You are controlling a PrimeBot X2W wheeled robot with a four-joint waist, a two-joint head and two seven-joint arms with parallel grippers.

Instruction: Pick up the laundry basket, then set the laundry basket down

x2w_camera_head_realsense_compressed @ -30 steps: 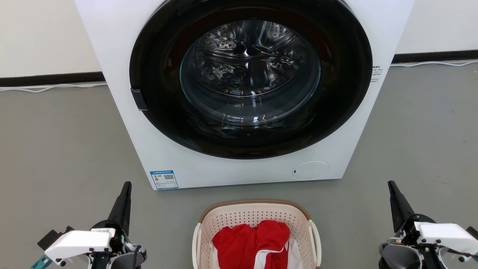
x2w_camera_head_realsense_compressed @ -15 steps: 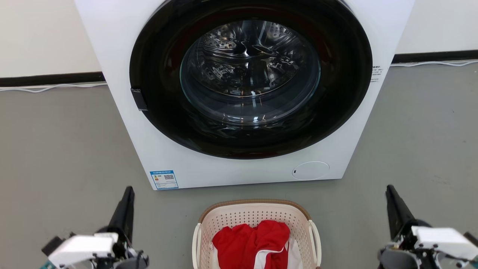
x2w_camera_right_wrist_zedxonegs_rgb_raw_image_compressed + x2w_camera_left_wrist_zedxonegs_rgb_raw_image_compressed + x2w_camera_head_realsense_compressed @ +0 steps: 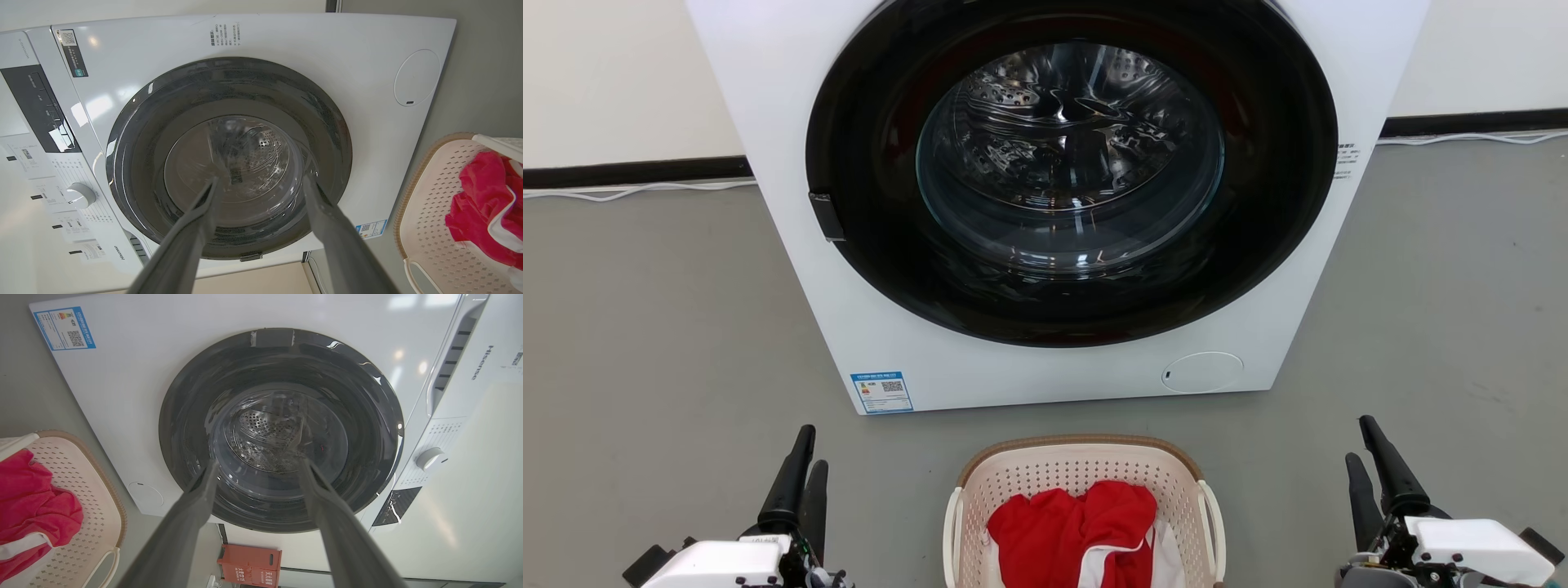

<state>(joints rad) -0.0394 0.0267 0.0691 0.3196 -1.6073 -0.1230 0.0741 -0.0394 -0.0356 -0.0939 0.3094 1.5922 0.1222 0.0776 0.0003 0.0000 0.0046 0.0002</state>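
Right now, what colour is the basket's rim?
The basket's rim is brown; the head view shows it best.

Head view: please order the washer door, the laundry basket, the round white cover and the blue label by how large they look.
1. washer door
2. laundry basket, cut off by the bottom edge
3. round white cover and blue label: about alike, not ranked

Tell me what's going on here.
A two-armed robot faces a white front-loading washing machine with its dark round door shut. On the grey floor before the machine sits a cream perforated plastic laundry basket with a brown rim, holding red and white clothing. The left gripper and right gripper hang either side of the basket, apart from it, fingers open and holding nothing. The pickup has not yet begun.
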